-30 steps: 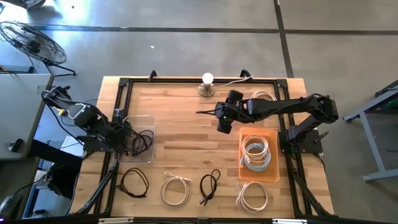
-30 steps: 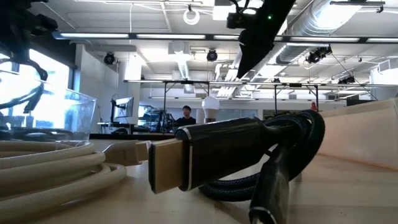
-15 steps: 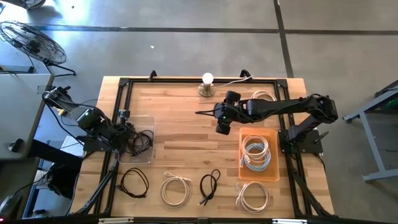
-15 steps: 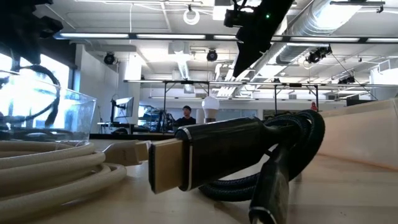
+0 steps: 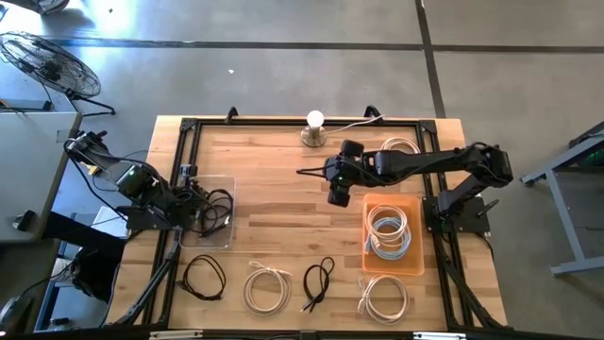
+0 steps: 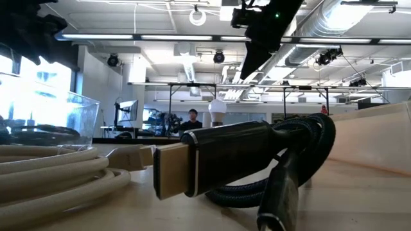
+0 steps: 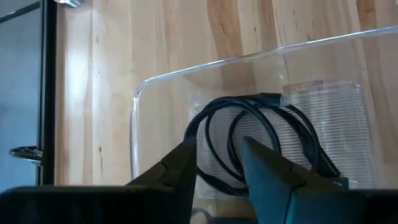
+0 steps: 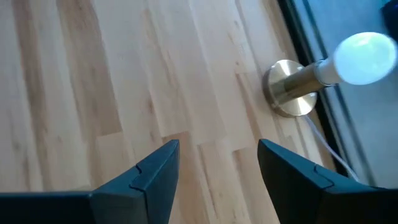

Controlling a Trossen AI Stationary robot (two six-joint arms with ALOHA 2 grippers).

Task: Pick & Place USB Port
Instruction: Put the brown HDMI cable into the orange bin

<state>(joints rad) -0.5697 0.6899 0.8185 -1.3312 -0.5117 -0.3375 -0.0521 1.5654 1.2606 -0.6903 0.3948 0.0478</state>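
Bare wood fills the middle of the table, with loose coils along the lower edge: a black cable, two white cables and another black one. At centre left the left gripper hangs over the clear tray, fingers parted, above the coiled black USB cable lying inside. At upper centre the right gripper hovers with spread fingers, empty, between the lamp and the orange bin.

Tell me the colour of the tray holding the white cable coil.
Orange tray, seen best in the high view.
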